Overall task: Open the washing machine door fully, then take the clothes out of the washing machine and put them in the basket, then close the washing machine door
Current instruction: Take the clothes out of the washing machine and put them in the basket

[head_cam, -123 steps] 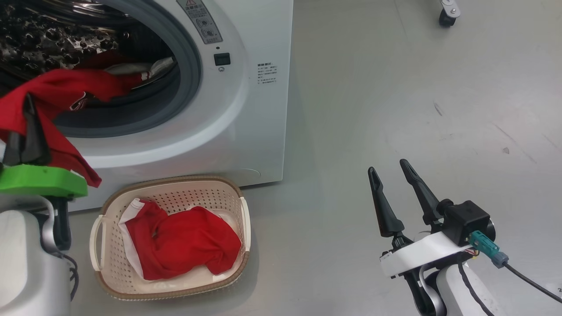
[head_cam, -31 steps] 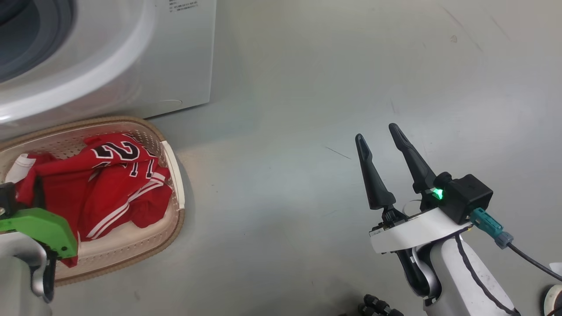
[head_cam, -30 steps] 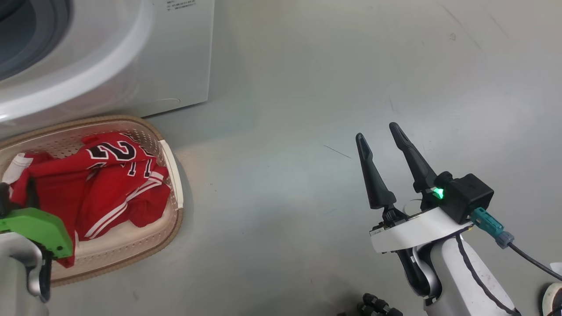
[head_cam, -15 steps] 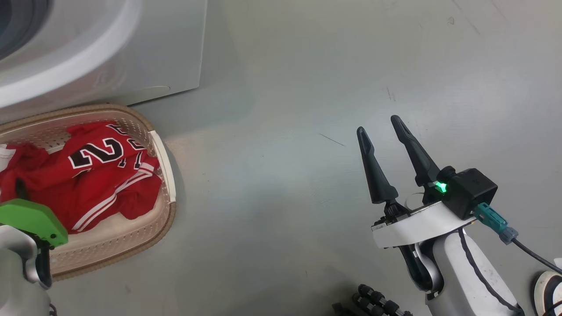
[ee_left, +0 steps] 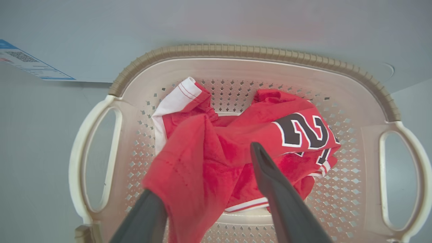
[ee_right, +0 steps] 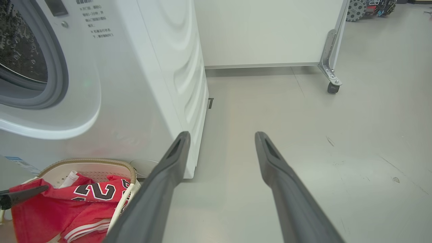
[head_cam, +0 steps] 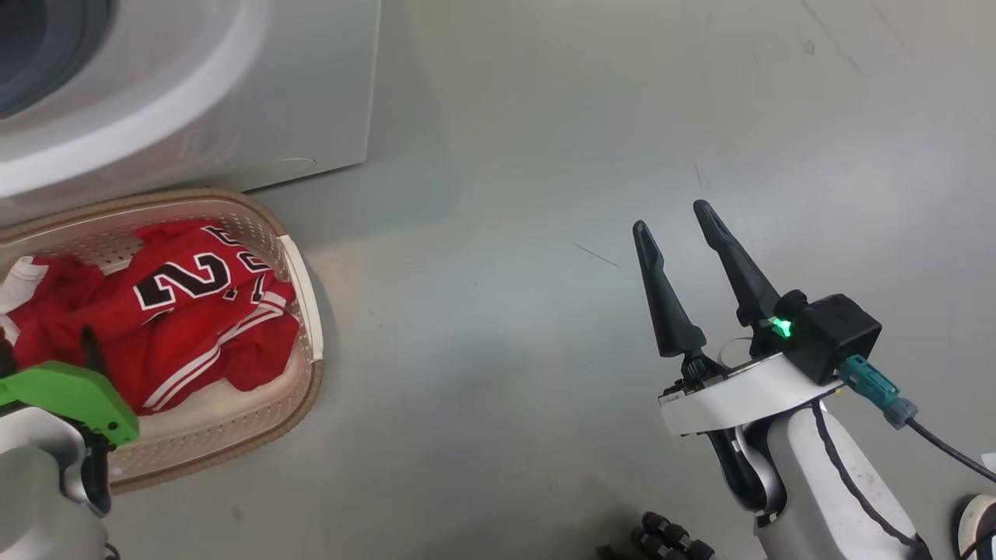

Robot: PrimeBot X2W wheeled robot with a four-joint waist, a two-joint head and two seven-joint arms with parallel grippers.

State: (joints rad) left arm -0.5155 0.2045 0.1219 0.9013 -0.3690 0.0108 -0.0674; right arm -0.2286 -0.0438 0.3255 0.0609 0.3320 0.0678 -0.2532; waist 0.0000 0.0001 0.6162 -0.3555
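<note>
Hovering over the basket (ee_left: 256,50), your left end effector (ee_left: 202,168) has its fingers spread. A fold of the clothes (ee_left: 219,148) drapes over one finger (ee_left: 145,219), unpinched. The rest of the red jersey lies inside the basket, number facing up. The washing machine (head_cam: 194,93) stands just behind the basket. Your right end effector (head_cam: 670,215) is spread and empty above the floor (head_cam: 506,311), well to the basket's right.

Head downward, right wrist forward — shared basket (head_cam: 310,311)
</note>
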